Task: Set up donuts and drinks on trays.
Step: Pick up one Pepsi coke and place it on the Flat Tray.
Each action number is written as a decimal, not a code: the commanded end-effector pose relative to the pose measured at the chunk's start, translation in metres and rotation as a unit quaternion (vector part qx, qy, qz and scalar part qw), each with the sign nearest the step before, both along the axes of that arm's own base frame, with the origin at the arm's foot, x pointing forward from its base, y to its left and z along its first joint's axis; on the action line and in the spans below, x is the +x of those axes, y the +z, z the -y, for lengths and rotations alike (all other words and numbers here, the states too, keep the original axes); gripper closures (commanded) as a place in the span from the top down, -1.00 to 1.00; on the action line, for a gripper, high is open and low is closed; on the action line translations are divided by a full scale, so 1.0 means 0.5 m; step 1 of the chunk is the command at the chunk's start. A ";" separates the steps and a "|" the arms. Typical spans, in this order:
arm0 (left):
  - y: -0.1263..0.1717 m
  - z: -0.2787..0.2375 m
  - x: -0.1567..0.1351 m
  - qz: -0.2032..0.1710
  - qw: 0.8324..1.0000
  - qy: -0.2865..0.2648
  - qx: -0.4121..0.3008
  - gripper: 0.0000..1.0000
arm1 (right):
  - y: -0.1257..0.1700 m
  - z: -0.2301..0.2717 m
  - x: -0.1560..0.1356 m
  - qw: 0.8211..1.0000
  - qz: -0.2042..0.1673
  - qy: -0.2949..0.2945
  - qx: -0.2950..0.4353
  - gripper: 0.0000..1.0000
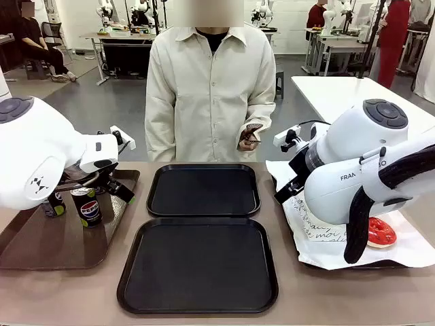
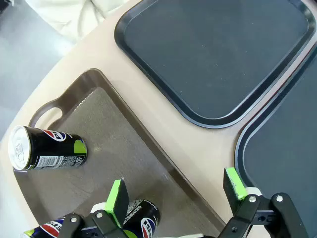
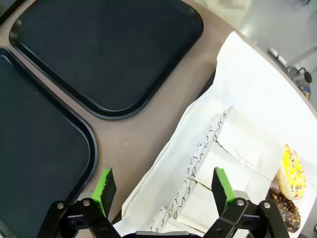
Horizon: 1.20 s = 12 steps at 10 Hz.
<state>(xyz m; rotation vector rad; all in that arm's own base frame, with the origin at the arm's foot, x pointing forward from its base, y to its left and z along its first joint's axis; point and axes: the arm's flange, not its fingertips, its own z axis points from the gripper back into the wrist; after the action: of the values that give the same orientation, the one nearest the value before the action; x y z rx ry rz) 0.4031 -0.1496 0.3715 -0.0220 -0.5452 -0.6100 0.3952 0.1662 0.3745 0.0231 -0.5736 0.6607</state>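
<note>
The left end effector (image 2: pixel 176 191) and the right end effector (image 3: pixel 163 186) are both hanging open and empty. Beside the black trays (image 1: pixel 204 191), the stiff, smooth cans (image 1: pixel 87 206) are standing and probably need a mid-body grip. On the opposite side, the soft donuts (image 3: pixel 292 171) are lying, and I think they are safer held by their paper sleeves (image 3: pixel 233 144).

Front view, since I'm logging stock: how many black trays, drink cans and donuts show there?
Black trays: 2
Drink cans: 3
Donuts: 1
Total: 6
</note>
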 end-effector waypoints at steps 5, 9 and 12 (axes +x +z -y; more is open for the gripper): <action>0.000 0.000 0.000 0.000 1.000 0.000 0.000 1.00 | 0.000 0.000 0.000 1.000 0.000 0.000 0.000 1.00; 0.000 0.000 0.000 0.000 1.000 0.000 0.000 1.00 | 0.000 0.000 0.000 1.000 0.000 0.000 0.000 1.00; 0.000 0.000 0.000 0.000 1.000 0.000 0.000 1.00 | 0.000 0.000 0.000 1.000 0.000 0.000 0.000 1.00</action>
<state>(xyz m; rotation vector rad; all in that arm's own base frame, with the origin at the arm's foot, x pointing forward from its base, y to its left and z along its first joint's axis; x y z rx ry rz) 0.4031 -0.1497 0.3715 -0.0220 -0.5452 -0.6101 0.3952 0.1662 0.3745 0.0231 -0.5736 0.6605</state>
